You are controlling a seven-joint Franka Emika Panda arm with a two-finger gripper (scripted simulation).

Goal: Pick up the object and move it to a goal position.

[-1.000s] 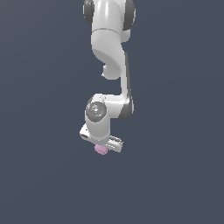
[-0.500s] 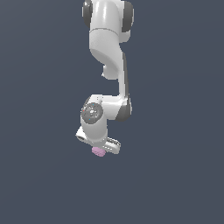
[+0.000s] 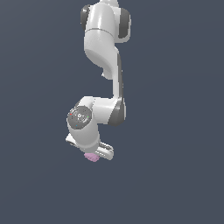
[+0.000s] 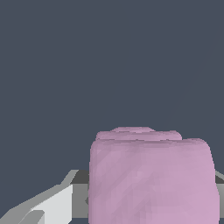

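The object [image 3: 92, 157] is a small pale pink-lilac block with rounded edges. It sits under the white hand of the arm in the exterior view, held in my gripper [image 3: 92, 156], which is shut on it. The hand hides the fingers there, and only the block's lower part shows. In the wrist view the object [image 4: 151, 179] fills much of the picture, close to the camera, with a pale grey finger [image 4: 52, 205] beside it. No goal marker shows in either view.
The white arm [image 3: 105, 65] hangs down from the top of the exterior view, with its wrist [image 3: 83, 122] bent toward that view's left. All around is a plain dark grey-blue background.
The hand and the block have shifted slightly toward the exterior view's left and a little down. The grip on the block is unchanged.
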